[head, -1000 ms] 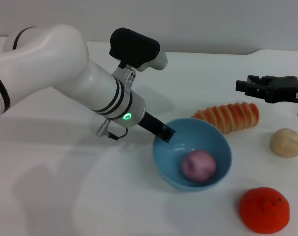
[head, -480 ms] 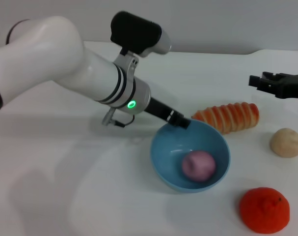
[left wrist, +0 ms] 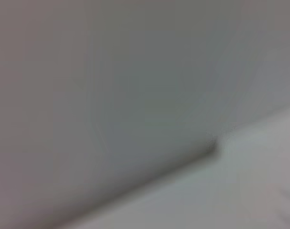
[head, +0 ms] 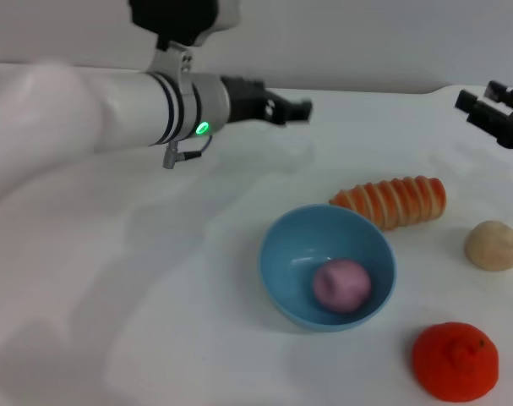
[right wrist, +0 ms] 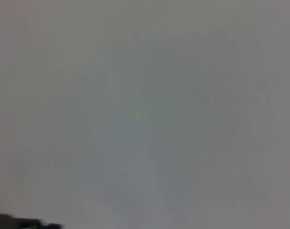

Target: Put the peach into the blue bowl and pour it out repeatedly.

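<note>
The light-blue bowl (head: 281,254) stands upright on the white table, right of centre in the head view. The pink-mauve peach (head: 341,285) lies inside it, toward its near right wall. My left gripper (head: 294,110) is open and empty. It hangs in the air well behind and to the left of the bowl, clear of its rim. My right gripper (head: 486,103) is open and empty, high at the far right edge of the view. Both wrist views show only blurred grey surface, with no bowl or peach.
A striped orange-and-cream oblong piece (head: 391,201) lies just behind the bowl to its right. A beige round lump (head: 493,245) sits at the right edge. A bright orange-red bumpy fruit (head: 455,361) sits at the near right.
My left gripper let go of the bowl's far-left rim, then rose and pulled back to the left. The right gripper drew back toward the right edge. The bowl and peach stayed put.
</note>
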You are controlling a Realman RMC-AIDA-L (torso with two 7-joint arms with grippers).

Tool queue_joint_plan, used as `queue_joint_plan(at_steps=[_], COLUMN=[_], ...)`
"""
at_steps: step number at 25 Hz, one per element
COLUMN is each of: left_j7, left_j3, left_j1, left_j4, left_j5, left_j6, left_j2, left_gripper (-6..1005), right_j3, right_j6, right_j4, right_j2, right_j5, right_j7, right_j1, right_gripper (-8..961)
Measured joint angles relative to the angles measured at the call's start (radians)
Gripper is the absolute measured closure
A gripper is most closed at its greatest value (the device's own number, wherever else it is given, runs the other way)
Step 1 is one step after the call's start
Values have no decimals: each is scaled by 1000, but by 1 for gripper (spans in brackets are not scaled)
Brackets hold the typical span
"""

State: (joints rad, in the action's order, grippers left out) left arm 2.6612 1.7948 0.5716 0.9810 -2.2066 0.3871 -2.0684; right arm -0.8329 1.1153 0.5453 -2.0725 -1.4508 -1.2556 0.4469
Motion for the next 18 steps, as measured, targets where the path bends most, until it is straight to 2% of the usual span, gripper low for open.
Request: queue_joint_plan(at_steps=[5, 9, 14, 18], left_j7=[61, 65, 141, 166], left_j3=[147, 309, 504, 582], left_j1=[-75, -94, -98, -117], left_j4=[-64, -135, -228, -252], left_j5=[60, 88, 112, 113], left_j6=[-412, -675, -926, -1028], left_j2=[1, -3, -5, -5], left_gripper=[179, 177, 176, 177], right_j3=[0, 0, 0, 0], right_j6=[-2, 6, 9, 12], right_j4=[-215, -328, -389, -403], right_j2=[0, -2, -3, -4], right_j5=[369, 553, 645, 653], right_j7=[396, 592, 633, 637], right_j1=[11, 12, 4, -10], right_gripper=[338, 338, 338, 338])
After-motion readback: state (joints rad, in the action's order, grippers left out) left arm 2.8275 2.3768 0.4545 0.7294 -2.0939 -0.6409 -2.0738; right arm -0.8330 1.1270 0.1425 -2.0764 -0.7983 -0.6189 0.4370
